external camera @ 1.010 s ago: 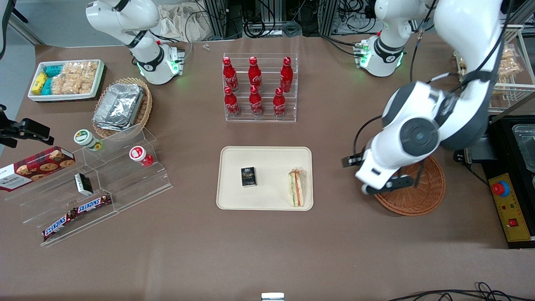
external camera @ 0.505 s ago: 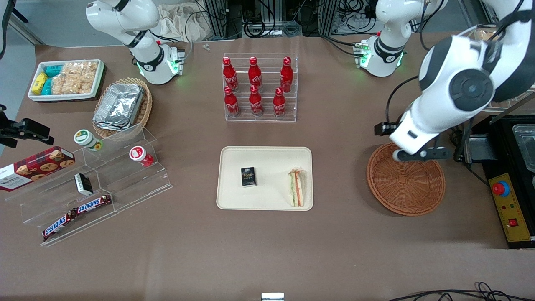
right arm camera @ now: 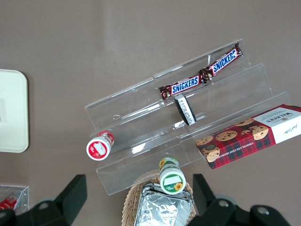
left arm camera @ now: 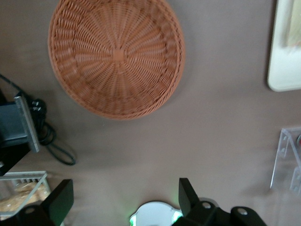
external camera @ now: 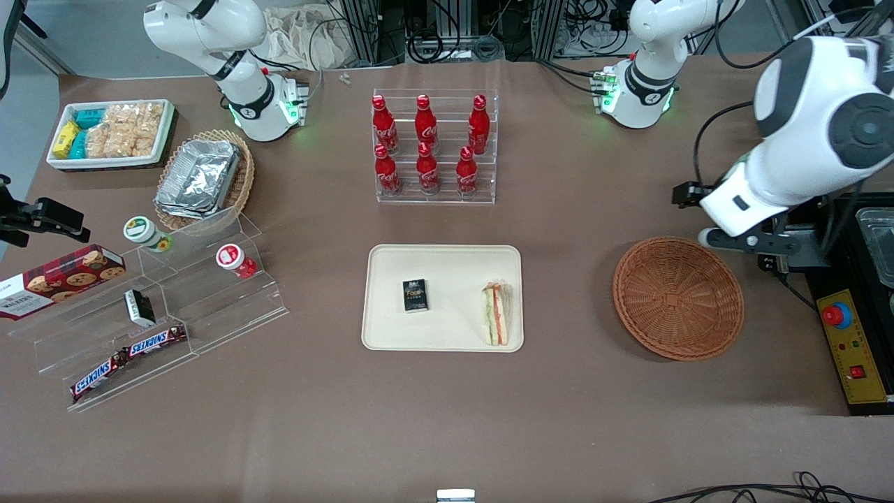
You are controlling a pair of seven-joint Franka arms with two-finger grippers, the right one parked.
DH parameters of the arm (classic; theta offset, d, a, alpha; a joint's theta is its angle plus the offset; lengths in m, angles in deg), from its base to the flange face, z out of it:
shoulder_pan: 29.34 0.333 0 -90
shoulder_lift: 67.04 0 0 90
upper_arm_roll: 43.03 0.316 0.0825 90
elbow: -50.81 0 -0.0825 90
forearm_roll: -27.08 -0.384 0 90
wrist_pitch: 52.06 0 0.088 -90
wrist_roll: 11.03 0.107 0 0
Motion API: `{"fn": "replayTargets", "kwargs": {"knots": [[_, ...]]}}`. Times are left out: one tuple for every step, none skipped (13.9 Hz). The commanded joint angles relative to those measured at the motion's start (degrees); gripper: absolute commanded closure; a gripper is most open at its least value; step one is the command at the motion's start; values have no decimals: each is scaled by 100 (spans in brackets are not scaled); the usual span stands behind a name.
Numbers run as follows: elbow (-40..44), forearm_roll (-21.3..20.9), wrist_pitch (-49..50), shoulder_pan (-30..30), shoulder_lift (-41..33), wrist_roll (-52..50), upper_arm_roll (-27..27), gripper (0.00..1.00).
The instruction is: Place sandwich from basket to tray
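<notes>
The wrapped triangular sandwich [external camera: 497, 314] lies on the beige tray [external camera: 447, 265], near the tray edge that faces the basket. A small black box [external camera: 415, 295] lies on the tray beside it. The reddish-brown wicker basket [external camera: 677, 298] holds nothing; it also shows in the left wrist view [left arm camera: 116, 55], with a corner of the tray [left arm camera: 287, 61]. My left gripper [external camera: 751, 242] hangs above the table just past the basket's rim, farther from the front camera than the basket. In the wrist view the gripper [left arm camera: 124, 190] is open with nothing between its fingers.
A clear rack of red cola bottles [external camera: 434, 147] stands farther from the camera than the tray. Toward the parked arm's end are a stepped acrylic shelf [external camera: 160, 307], a tan basket with foil containers [external camera: 202, 178] and a white snack bin [external camera: 112, 133]. A yellow control box [external camera: 848, 342] sits beside the basket.
My left gripper has moved from high over the basket, up and away from the front camera toward the working arm's end. The sandwich has stayed on the tray.
</notes>
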Motion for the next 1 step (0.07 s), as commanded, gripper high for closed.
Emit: {"fn": "replayTargets", "kwargs": {"knots": [[697,-11,710,198,299,885,-25,0]]}}
